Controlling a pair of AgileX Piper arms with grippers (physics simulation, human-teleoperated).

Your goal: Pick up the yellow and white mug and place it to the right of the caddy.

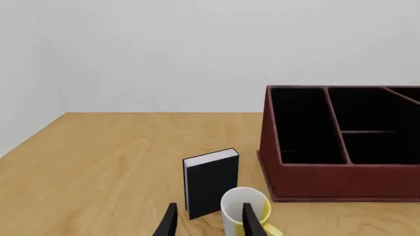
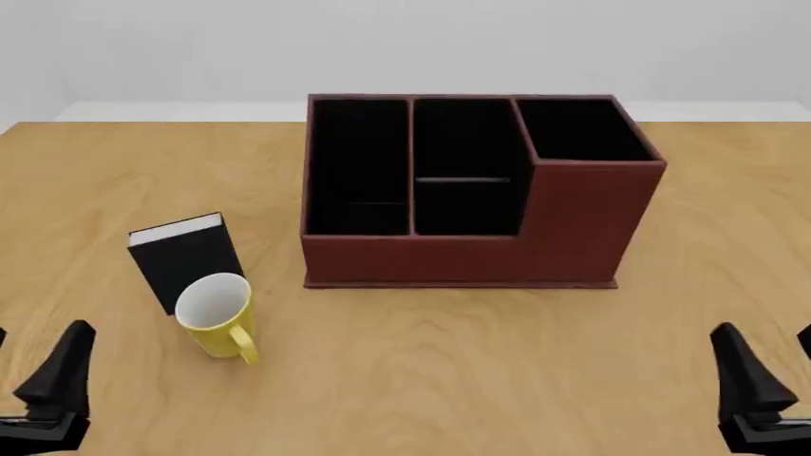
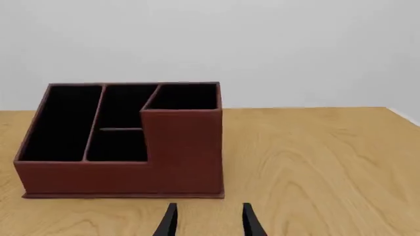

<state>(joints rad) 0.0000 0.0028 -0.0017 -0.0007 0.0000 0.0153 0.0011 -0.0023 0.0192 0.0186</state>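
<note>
We see the small yellow ceramic mug with white inside [image 2: 218, 315] standing upright on the wooden counter [image 2: 419, 361], touching a small black book [image 2: 186, 258], left of the reddish-brown leather-look caddy [image 2: 469, 195]. The left wrist view shows the left gripper [image 1: 206, 221], fingers apart, empty, near the mug; the right gripper [image 3: 206, 220] likewise gapes empty before the caddy.

No text, label, brand, number or sign is showing anywhere: the mug [image 2: 216, 313], the caddy [image 2: 462, 249] and the book [image 2: 188, 256] are all showing plain, unmarked surfaces.
</note>
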